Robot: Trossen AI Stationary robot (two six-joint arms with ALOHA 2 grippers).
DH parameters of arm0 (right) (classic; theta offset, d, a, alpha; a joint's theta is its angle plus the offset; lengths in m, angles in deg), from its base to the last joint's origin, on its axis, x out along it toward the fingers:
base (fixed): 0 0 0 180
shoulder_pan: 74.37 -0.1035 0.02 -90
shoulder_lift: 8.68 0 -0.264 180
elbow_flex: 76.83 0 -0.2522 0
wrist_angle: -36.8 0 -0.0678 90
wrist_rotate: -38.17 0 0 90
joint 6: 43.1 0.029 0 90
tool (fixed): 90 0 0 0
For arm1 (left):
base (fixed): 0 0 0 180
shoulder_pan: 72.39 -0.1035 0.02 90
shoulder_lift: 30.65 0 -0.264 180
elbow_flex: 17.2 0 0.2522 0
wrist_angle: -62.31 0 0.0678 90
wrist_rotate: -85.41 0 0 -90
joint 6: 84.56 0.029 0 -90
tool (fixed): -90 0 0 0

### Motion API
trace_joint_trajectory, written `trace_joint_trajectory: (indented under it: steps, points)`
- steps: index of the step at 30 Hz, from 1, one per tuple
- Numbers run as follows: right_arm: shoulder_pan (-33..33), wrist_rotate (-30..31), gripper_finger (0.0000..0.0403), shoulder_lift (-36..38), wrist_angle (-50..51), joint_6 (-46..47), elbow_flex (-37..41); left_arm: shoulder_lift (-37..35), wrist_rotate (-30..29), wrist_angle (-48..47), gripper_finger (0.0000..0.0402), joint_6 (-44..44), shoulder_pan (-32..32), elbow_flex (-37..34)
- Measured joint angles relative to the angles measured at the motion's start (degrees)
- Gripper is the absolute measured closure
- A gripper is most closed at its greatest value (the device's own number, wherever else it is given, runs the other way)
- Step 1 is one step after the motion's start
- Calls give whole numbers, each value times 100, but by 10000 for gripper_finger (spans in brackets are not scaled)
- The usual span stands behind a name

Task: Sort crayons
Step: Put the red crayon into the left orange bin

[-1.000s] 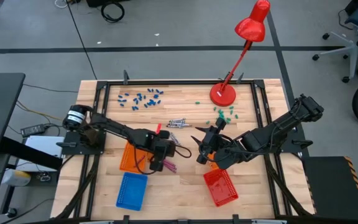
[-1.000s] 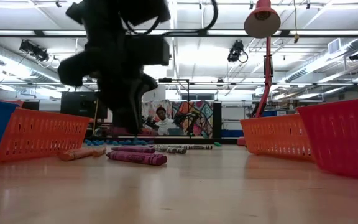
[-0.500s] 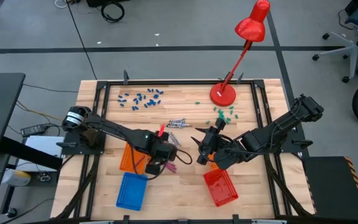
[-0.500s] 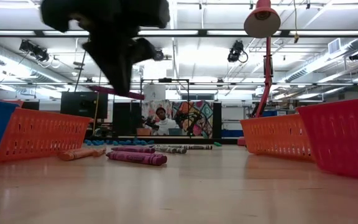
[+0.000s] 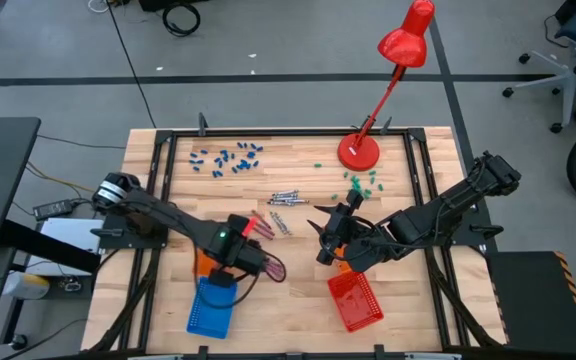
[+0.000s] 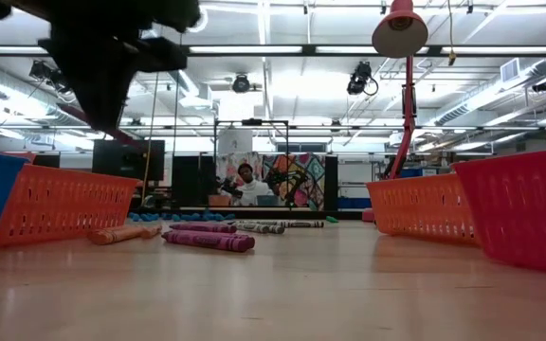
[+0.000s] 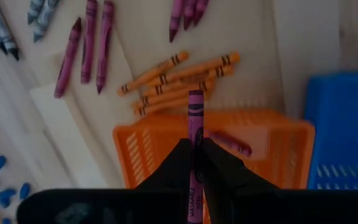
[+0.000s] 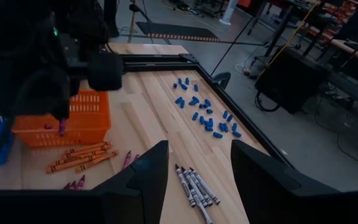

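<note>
My left gripper (image 5: 238,256) is shut on a magenta crayon (image 7: 195,124) and hangs above the orange basket (image 7: 160,146). One magenta crayon (image 7: 231,143) lies inside that basket. Orange crayons (image 7: 179,81), magenta crayons (image 7: 86,46) and grey crayons (image 5: 286,198) lie flat on the table beyond it. In the low view the gripper (image 6: 102,80) is high at the left, with the held crayon (image 6: 112,133) slanting below it. My right gripper (image 5: 323,240) is open and empty near the table's middle. Its fingers (image 8: 146,180) point toward the grey crayons (image 8: 194,183). My left gripper pinches the magenta crayon's middle (image 7: 195,163) between its two fingers. The crayon lies across the fingertips and an end (image 7: 196,96) sticks out on each side. It is lifted clear, slanting, above the orange basket.
A blue basket (image 5: 213,305) lies near the front edge, beside the orange one. A red basket (image 5: 355,300) and a second orange basket (image 6: 420,208) lie at the right. Blue pieces (image 5: 226,157), green pieces (image 5: 360,180) and a red lamp (image 5: 360,150) stand at the back.
My left gripper has risen from the table with the magenta crayon pinched in it. It has gone toward the table's left edge, over the orange basket. The crayon is now lifted clear. The other crayons have stayed in place.
</note>
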Motion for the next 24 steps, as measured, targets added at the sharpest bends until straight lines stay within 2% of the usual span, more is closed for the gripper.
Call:
trace_joint_trajectory:
  steps: [6, 14, 24]
  points:
    - [0, -23, 225, 0, -4, 17, 0, -245, -136, -513, 369, -71, 210, 2]
    - [-4, -26, 225, 0, -10, 33, 0, -301, -146, -683, 369, -84, 396, 0]
    - [-4, -155, 225, 0, -30, 37, 0, -311, -226, -719, 369, 473, 688, 0]
